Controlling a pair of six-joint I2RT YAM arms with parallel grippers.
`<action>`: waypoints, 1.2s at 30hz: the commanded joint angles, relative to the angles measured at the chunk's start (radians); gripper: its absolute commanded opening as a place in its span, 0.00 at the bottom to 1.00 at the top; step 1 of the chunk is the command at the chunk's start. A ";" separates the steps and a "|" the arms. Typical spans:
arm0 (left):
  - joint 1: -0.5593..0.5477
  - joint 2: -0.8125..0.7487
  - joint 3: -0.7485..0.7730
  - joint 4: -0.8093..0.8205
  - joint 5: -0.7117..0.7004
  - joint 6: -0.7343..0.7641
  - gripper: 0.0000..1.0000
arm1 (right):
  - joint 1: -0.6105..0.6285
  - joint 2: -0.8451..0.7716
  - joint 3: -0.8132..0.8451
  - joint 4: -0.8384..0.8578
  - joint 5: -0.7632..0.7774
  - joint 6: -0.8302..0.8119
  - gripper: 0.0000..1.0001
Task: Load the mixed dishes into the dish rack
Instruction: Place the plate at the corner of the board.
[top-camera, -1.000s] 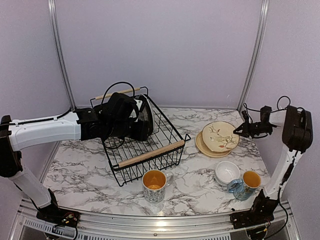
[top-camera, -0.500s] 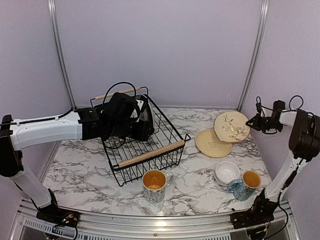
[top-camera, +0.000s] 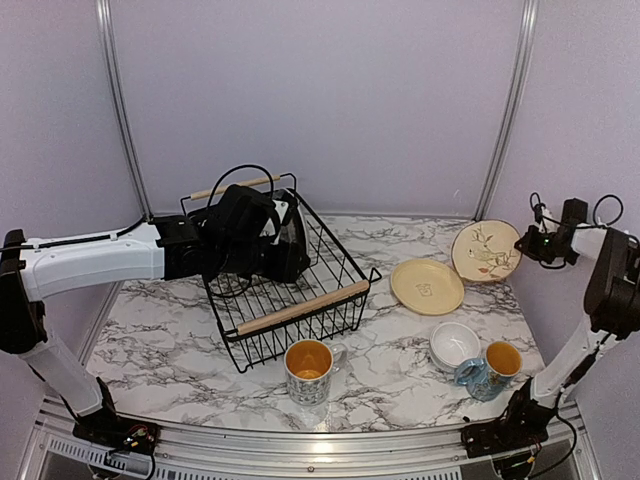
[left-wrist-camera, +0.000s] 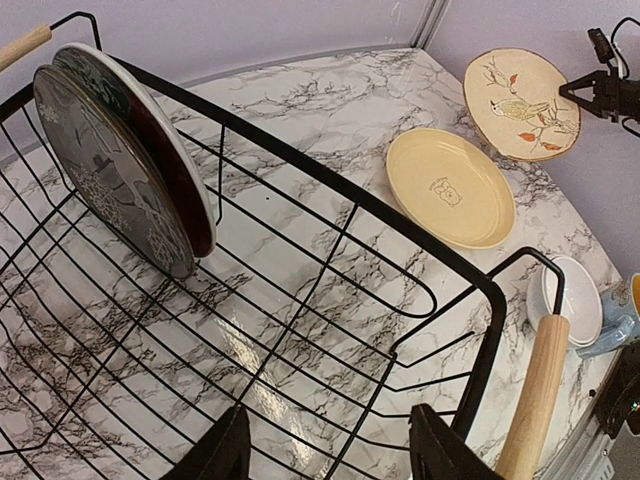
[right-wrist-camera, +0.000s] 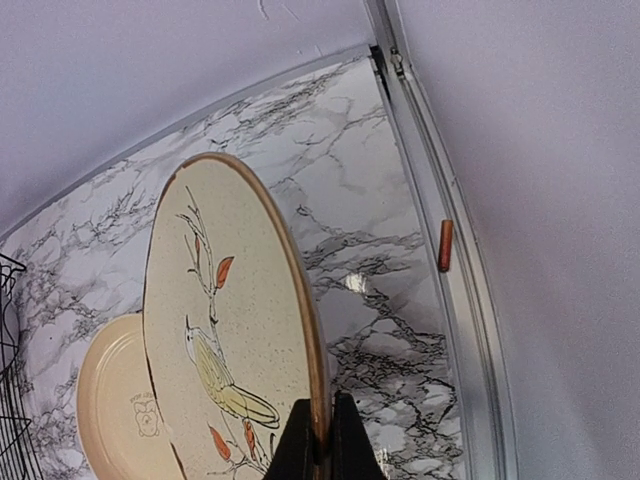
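Bowls (top-camera: 454, 345) and two orange-lined mugs (top-camera: 309, 371) are set nearest. Behind them, the left gripper (left-wrist-camera: 330, 455) is held spread and empty above the dish rack (top-camera: 300, 307), where two plates (left-wrist-camera: 115, 175) are stood on edge. Farther right, beyond the tan plate (top-camera: 427, 286), a tilted bird-painted plate (top-camera: 486, 250) is clenched at its rim by the right gripper (right-wrist-camera: 320, 440).

Right hand (top-camera: 528, 241) pinching patterned plate (top-camera: 486, 250) upright, yellow plate (top-camera: 427, 286) flat beside it
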 joint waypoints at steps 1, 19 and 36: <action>-0.008 0.007 -0.001 0.014 0.017 -0.005 0.56 | -0.014 -0.061 0.009 0.097 0.072 -0.003 0.00; -0.013 -0.008 -0.030 0.022 0.018 -0.011 0.56 | -0.014 0.084 0.003 0.063 0.056 -0.050 0.00; -0.014 0.015 -0.064 0.057 0.024 -0.018 0.56 | 0.018 0.297 -0.007 0.002 -0.037 -0.048 0.07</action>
